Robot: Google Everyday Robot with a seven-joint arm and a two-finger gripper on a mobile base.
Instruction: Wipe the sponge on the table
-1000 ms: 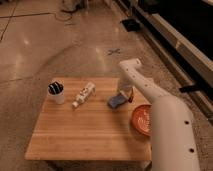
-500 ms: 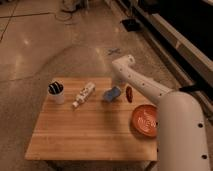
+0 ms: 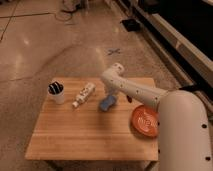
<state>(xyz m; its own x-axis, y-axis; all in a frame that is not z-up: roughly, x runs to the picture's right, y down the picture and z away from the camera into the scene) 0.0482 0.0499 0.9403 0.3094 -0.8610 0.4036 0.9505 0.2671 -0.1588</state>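
Sponge: the sponge lies on the table, a little toward 1 o'clock from the middle of the top; it looks tipped up on its far edge
Gripper: the gripper sits right on the sponge's 1 o'clock corner, reaching down from above; its fingers are pressed together, seemingly pinching the sponge's upper edge
Neighbours: white bottle near at 9 o'clock of the sponge; cup farther out the same way; red bowl at 4 o'clock, apart
Handling: likely light and soft, squashing under a pinch; should drag on the wood rather than slip
Hold: across the thin upper edge, leaving the broad face tilted up from the planks
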